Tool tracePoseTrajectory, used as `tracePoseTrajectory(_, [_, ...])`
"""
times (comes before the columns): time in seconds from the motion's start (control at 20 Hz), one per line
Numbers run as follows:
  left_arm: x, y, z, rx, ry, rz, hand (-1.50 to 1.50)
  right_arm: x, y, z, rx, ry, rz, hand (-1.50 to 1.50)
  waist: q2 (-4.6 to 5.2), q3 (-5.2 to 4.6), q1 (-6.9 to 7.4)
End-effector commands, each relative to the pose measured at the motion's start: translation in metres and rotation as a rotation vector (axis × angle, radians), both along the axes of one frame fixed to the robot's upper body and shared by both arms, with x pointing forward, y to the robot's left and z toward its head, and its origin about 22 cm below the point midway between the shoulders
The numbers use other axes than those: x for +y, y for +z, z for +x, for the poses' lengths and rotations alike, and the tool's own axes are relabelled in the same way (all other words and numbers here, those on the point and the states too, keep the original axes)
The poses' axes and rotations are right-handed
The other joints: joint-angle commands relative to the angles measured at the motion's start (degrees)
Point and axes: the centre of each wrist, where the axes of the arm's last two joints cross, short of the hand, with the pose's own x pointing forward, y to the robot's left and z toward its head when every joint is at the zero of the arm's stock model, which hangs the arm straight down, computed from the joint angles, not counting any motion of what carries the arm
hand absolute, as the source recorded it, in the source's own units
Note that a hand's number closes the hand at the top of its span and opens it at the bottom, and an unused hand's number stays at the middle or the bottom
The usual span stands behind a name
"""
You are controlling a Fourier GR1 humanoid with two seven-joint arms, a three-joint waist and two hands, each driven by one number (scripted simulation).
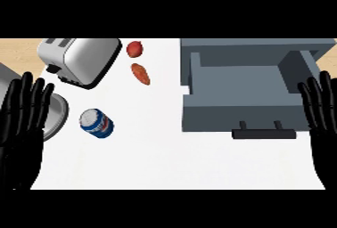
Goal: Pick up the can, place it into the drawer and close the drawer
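Observation:
A blue and white can (pixel 96 123) stands upright on the white counter, left of centre. The grey drawer (pixel 197 113) stands pulled open at the right, its inside bare, with a dark handle (pixel 264 132) on its front. My left hand (pixel 23 120) rests open at the left edge, fingers up, a short way left of the can. At the right edge my right hand (pixel 322 116) rests open beside the drawer's right wall. Neither hand touches anything.
A silver toaster (pixel 79 58) sits at the back left. Two reddish-orange food items (pixel 135 48) (pixel 141 73) lie between toaster and drawer. A grey round rim (pixel 58 116) shows behind my left hand. The counter runs on past the bottom of the view.

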Motion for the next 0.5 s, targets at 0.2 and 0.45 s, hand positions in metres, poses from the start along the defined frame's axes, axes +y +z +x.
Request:
tracePoseTrajectory(0.2, [0.045,0.005,0.023,-0.015,-0.05,-0.027,-1.5,0.006,0.0,0.003,0.026,0.026,0.033,-1.5,0.4,-1.51,-0.08])
tracePoseTrajectory(0.45, [0.046,-0.013,0.022,0.373,0.093,0.018,-1.5,-0.014,-0.019,-0.012,0.28,-0.219,0.085,-1.5,0.43,-1.47,-0.74])
